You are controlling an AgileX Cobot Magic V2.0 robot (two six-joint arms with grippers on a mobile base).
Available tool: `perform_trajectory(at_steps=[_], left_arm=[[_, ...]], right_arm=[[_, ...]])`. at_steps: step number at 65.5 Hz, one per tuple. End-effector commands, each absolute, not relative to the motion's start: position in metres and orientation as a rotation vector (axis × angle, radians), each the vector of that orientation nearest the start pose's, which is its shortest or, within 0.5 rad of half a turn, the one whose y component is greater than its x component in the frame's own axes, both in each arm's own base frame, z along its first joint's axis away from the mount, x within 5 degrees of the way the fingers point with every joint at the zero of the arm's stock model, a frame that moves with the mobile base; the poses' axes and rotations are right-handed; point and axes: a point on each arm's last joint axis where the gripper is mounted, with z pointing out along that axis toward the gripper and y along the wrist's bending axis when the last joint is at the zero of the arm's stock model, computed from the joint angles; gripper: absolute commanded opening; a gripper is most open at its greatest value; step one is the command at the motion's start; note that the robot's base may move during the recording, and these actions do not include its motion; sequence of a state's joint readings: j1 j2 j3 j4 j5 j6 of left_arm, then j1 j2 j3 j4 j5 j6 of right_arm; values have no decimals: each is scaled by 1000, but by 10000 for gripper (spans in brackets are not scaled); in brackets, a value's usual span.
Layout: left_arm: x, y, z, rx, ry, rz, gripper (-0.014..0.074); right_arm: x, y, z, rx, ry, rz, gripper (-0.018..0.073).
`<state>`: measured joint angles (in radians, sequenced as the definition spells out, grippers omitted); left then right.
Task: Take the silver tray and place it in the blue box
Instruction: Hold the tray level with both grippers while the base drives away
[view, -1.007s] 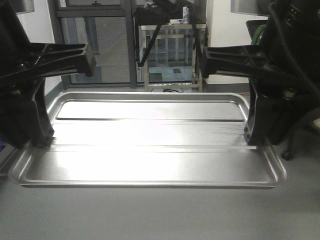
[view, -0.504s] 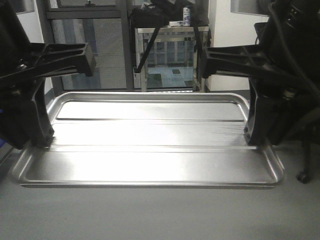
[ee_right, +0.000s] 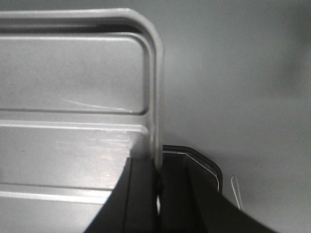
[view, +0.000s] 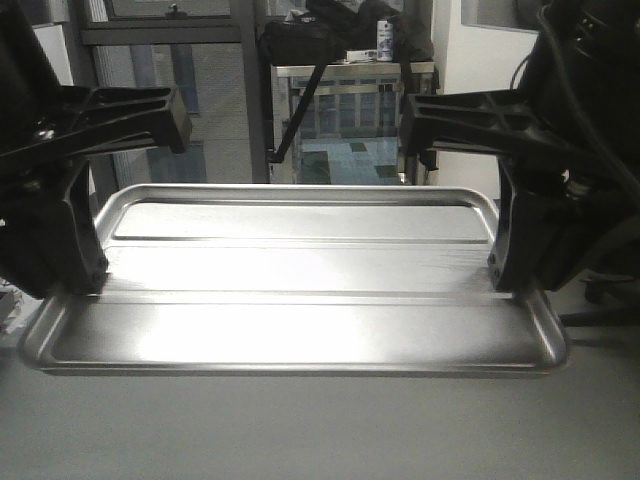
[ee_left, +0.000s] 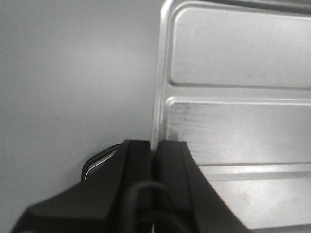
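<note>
Tray: silver tray (view: pixel 300 310) is hanging level between both arms, over a grey surface (view: pixel 320 430).
Left side: left pincer (ee_left: pixel 155 145) is gripping the tray's left rim.
Right side: right pincer (ee_right: pixel 158 165) is gripping the tray's right rim.

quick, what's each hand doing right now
left hand: shut on the silver tray, left rim
right hand: shut on the silver tray, right rim

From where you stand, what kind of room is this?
Probably an office or lab workspace. Behind are tall glass panels in dark frames and a metal stand holding a black bag. A wheeled chair base shows at the right.
</note>
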<state>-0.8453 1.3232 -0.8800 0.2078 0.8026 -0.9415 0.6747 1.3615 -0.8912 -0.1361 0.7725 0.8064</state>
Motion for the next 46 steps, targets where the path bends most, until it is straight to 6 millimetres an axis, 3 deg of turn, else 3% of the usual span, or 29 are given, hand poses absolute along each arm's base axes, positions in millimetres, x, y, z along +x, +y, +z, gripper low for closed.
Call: perform_trajectory(at_steps=[1,46], left_arm=[[174,-175,273,39,2671,-320,-104],[174,-175,273,39,2671,-320,-104]], right_arm=[[208,150,267,49,2674,287,48],[208,150,267,49,2675,286,48]])
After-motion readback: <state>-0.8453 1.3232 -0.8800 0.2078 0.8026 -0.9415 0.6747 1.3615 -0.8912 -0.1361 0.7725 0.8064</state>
